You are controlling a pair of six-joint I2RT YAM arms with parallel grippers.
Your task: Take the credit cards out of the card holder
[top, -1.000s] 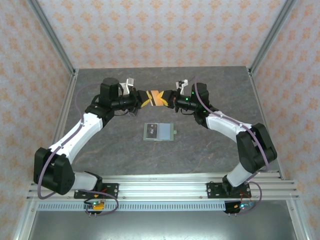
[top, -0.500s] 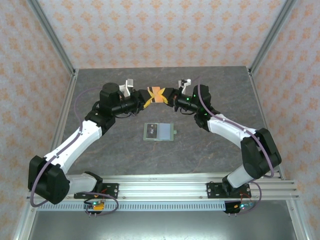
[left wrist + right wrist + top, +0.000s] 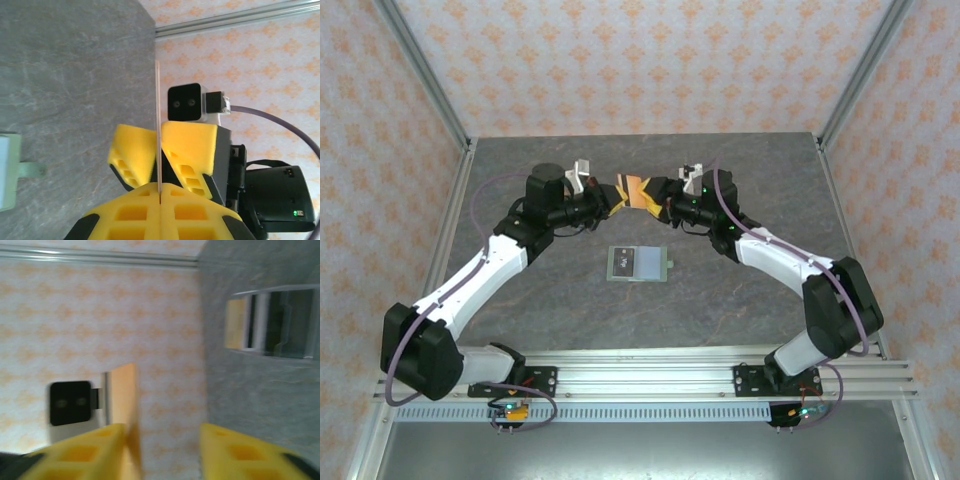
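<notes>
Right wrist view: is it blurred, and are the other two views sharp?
Right wrist: yes, all smeared; the card and the holder have soft edges. Left wrist: sharp; the card's edge is a crisp thin line in the left claw. Top: sharp and evenly lit, with no glare.

Left wrist view: card holder [image 3: 7,172] cut off by the left edge; credit card [image 3: 158,115] seen edge-on, face hidden. Right wrist view: motion-blurred, card holder contents indistinct.
</notes>
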